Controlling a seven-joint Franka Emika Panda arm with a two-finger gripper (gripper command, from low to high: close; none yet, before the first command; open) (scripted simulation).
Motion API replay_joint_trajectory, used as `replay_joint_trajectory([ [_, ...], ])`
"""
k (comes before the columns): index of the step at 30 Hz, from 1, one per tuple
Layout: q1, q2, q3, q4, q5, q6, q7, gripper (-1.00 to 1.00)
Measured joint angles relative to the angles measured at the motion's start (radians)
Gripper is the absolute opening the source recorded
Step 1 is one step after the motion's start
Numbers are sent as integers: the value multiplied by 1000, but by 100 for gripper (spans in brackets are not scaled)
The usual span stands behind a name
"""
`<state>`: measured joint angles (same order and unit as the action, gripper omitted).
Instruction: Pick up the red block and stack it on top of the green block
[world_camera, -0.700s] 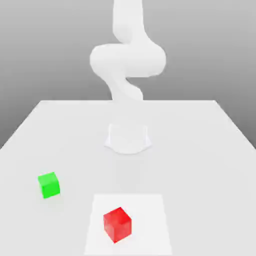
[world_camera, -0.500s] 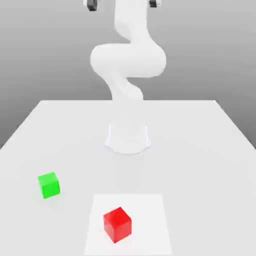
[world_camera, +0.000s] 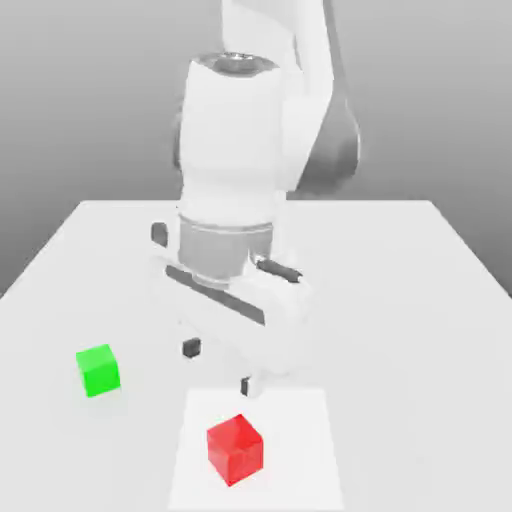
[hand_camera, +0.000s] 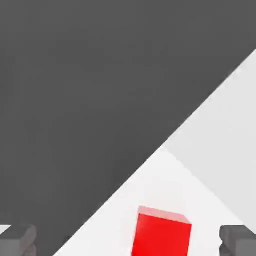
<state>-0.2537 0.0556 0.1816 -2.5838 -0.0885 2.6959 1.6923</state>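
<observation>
Red block (world_camera: 235, 450) hasn't moved, still on the paler square patch (world_camera: 300, 430) near the table's (world_camera: 400, 300) front edge, but the arm has swung down fwd so the gripper (world_camera: 218, 367) now hangs just above and behind it. Block's a small glossy bright-red cube, faces plain. Jaws wide apart, holding nothing, not touching it; green block (world_camera: 98, 370) sits well apart toward the exterior view's left.

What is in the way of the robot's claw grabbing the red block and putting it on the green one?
Nothing visible. The open gripper hangs above the red block with only air between. From there to the green block, toward the exterior view's left, the white table is bare.
</observation>
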Motion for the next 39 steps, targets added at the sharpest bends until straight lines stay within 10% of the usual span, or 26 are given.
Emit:
replay_joint_trajectory([
  [7,49,248,-62,3,-45,185,106,0],
  [8,57,268,-71,6,-54,202,113,-100],
  [20,29,106,-27,-19,22,69,57,-100],
  [32,-344,-198,-248,-235,55,-19,215,-100],
  [39,-374,-27,-275,-251,96,170,208,-100],
])
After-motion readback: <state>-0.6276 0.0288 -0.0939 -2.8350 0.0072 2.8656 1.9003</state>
